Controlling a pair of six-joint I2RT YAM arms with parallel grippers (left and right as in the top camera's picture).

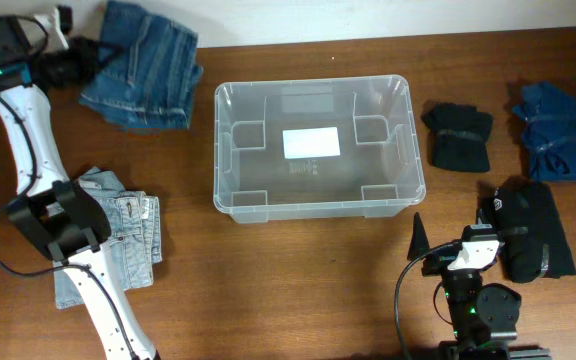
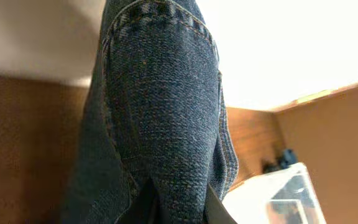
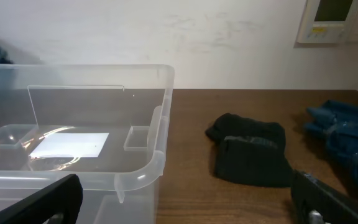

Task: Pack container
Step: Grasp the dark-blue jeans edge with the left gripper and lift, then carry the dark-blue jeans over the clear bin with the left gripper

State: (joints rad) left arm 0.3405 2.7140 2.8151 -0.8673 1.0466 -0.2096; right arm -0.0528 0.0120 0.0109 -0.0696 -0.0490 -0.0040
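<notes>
Container (image 1: 313, 208): clear, colourless; white label (image 1: 311, 143) on base.
Dark blue jeans (image 1: 148, 65): indigo, fine twill weave.
Pale jeans (image 1: 128, 235): faded light blue.
Folded cloth (image 1: 459, 137): black.
Crumpled cloth (image 1: 556, 130): mid-blue.
Worktop (image 1: 298, 290): reddish-brown wood grain.

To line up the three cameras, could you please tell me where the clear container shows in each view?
Overhead: container, mid-table.
Left wrist: its corner, bottom right, beside the jeans.
Right wrist: it fills the left half.
Shared landmark: its white label, in overhead and right wrist only.
</notes>
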